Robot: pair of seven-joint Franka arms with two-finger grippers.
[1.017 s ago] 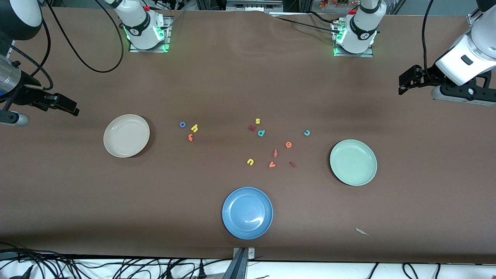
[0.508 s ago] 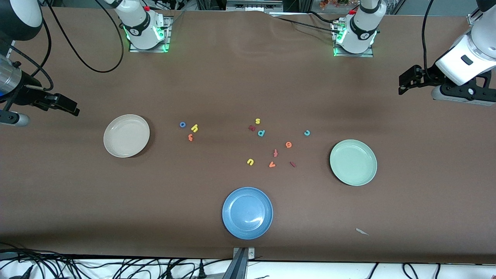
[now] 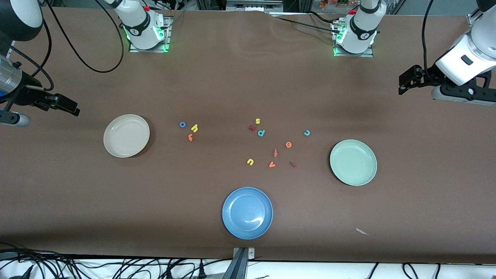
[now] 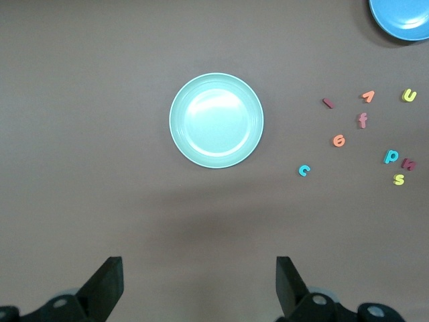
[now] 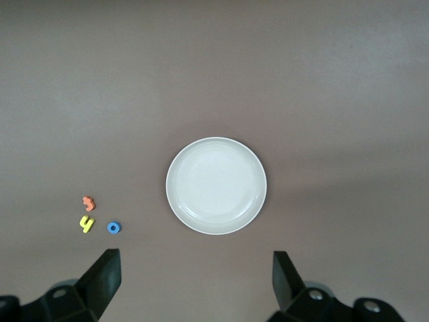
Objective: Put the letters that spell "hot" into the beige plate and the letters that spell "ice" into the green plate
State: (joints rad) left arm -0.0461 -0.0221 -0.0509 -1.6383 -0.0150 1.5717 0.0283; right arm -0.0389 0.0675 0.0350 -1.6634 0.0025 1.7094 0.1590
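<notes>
A: Front view sits high, facing the two bases along its top edge, angled down over the whole table (image 3: 232, 77). All three plates fit in it.

B: Left wrist view?

A: High up, looking straight down past its own fingers (image 4: 107, 285). It takes in the green plate (image 4: 216, 120), a scatter of letters, and a sliver of the blue plate (image 4: 402, 17) at the frame's corner.

B: Right wrist?

A: Same height, same downward look. The beige plate (image 5: 216, 186) lies mid-frame.

B: Overlap?

A: Each wrist view shares its plate with the front view; the two wrist views share nothing.
</notes>
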